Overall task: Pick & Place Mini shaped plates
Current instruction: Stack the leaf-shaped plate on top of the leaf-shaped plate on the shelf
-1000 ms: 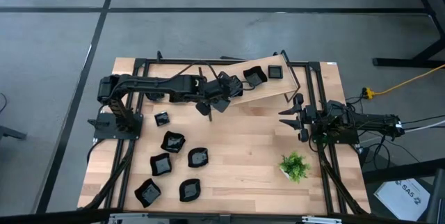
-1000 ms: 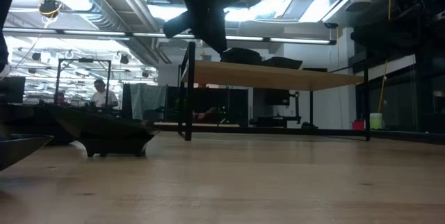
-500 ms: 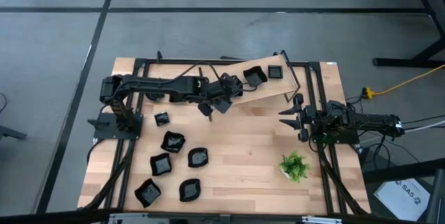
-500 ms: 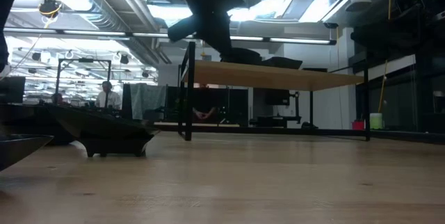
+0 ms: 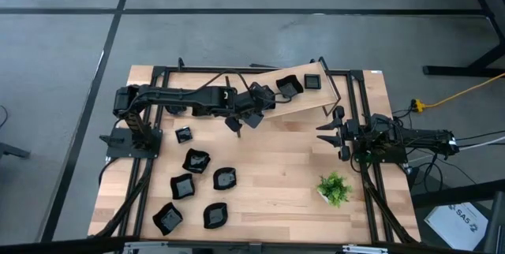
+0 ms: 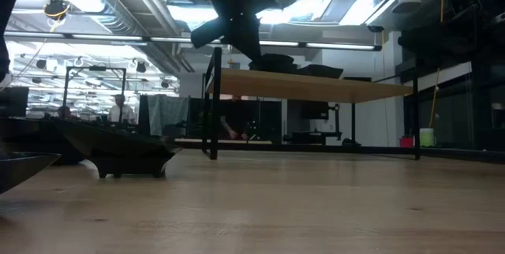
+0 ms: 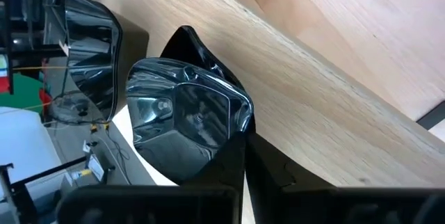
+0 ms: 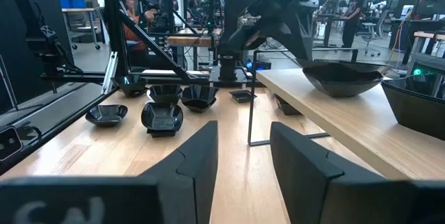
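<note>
Taking the raised wooden shelf (image 5: 292, 100) as landmark: well to its left on the counter (image 5: 268, 175) lie six black plates (image 5: 197, 160), the smallest (image 5: 183, 135) nearest the left arm's base; at the shelf's left end the left tool (image 5: 251, 114) is closed on a wavy-edged plate (image 7: 188, 116), its fingers showing at the dish's near edge in the wrist view; two more dishes (image 5: 289, 87) sit on the shelf, their shapes hard to make out; right of the shelf the right tool (image 5: 327, 130) hangs with its fingers (image 8: 191, 158) apart, holding nothing; the green plant (image 5: 334, 188) stands below it
</note>
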